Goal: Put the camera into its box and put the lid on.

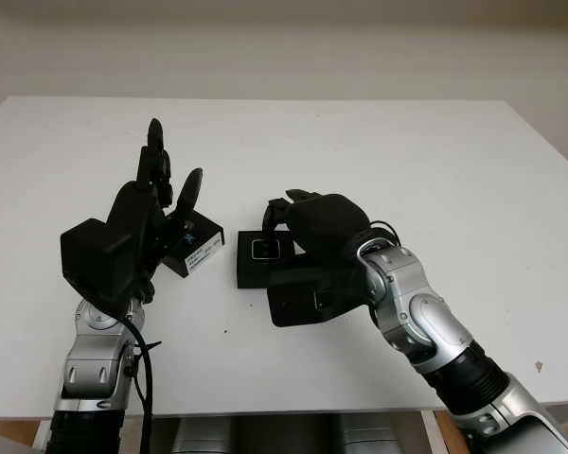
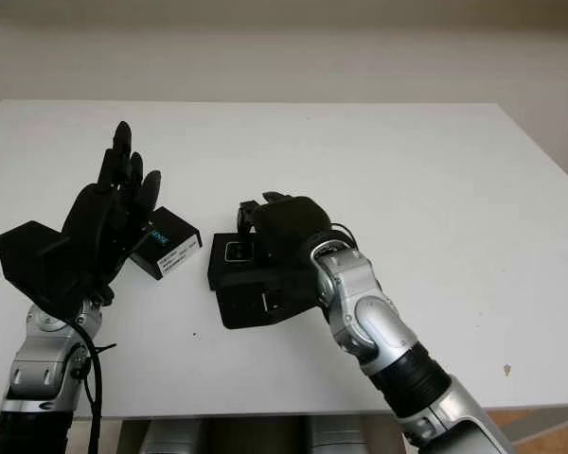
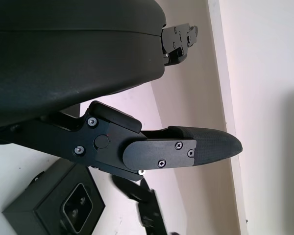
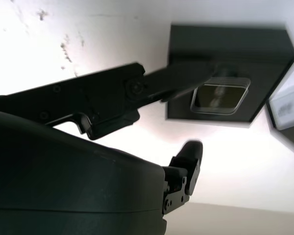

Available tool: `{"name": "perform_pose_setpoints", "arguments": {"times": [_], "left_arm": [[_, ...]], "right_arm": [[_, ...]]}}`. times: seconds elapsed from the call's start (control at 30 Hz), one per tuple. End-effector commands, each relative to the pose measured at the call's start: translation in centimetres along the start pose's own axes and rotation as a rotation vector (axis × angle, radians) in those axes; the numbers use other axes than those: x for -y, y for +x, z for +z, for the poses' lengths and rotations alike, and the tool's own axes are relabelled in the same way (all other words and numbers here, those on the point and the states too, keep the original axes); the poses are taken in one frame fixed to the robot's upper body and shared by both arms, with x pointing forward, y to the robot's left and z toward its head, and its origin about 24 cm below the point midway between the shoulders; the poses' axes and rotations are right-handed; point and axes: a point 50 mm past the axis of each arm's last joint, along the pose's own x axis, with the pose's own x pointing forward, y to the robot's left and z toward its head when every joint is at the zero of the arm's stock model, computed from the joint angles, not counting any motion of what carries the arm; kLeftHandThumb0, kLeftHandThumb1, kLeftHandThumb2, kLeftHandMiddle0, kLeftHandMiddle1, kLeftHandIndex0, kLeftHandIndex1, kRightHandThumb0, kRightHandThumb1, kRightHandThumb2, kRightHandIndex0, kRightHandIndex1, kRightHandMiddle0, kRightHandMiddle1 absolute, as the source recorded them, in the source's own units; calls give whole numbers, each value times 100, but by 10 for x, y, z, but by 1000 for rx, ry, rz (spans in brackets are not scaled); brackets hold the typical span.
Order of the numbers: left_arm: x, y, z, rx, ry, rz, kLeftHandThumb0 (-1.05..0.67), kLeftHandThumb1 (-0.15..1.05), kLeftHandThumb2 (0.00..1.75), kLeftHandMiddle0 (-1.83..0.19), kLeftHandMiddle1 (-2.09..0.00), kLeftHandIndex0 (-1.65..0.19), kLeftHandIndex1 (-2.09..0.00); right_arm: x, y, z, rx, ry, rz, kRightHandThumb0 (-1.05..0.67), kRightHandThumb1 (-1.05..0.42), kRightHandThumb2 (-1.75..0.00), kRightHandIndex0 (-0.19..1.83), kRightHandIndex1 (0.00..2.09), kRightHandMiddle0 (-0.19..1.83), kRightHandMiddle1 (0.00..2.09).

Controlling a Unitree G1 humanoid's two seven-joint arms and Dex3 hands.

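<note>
White table (image 1: 407, 151): one box (image 1: 256, 260) holding one camera (image 1: 265, 249), one lid (image 1: 197, 244) at its 9 o'clock. Your right hand (image 1: 322, 241) sits over the box, grip unclear; left hand (image 1: 142, 213) released.

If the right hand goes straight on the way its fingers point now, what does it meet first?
Likely the box: the right hand is open over it, one finger reaching across the camera inside. Beyond lies the lid. Depth is unclear.

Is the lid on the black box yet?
Off. The black box is open, camera inside; the labelled black lid lies beside it.
</note>
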Motion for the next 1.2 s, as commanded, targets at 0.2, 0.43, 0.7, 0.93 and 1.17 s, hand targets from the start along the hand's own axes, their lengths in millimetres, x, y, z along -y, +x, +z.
{"name": "perform_pose_setpoints", "arguments": {"times": [0.2, 0.43, 0.7, 0.93, 1.17], "left_arm": [[-9, -4, 9, 15, 47, 6, -80, 105, 46, 19, 0, 19, 0], [-27, -6, 19, 34, 100, 21, -81, 105, 43, 19, 0, 19, 0], [-68, -4, 44, 43, 348, -108, -76, 105, 29, 15, -4, 14, -3], [-88, 7, 74, -2, 558, -117, -49, 94, 5, -43, -16, -32, -22], [-90, 26, 97, -37, 1029, -327, -56, 89, 4, -36, -9, -31, -21]], "right_arm": [[64, -15, 1, 111, 183, -3, -70, -94, -5, 11, 6, 13, 20], [75, -24, -10, 169, 364, 5, -71, -101, -8, 10, 5, 14, 15], [58, -14, -35, 199, 662, -140, -72, -105, -23, 21, 10, 23, 20], [51, -11, -54, 201, 794, -146, -72, -105, -26, 22, 10, 22, 24], [56, -12, -67, 217, 964, -184, -75, -105, -16, 19, 7, -6, 75]]}}
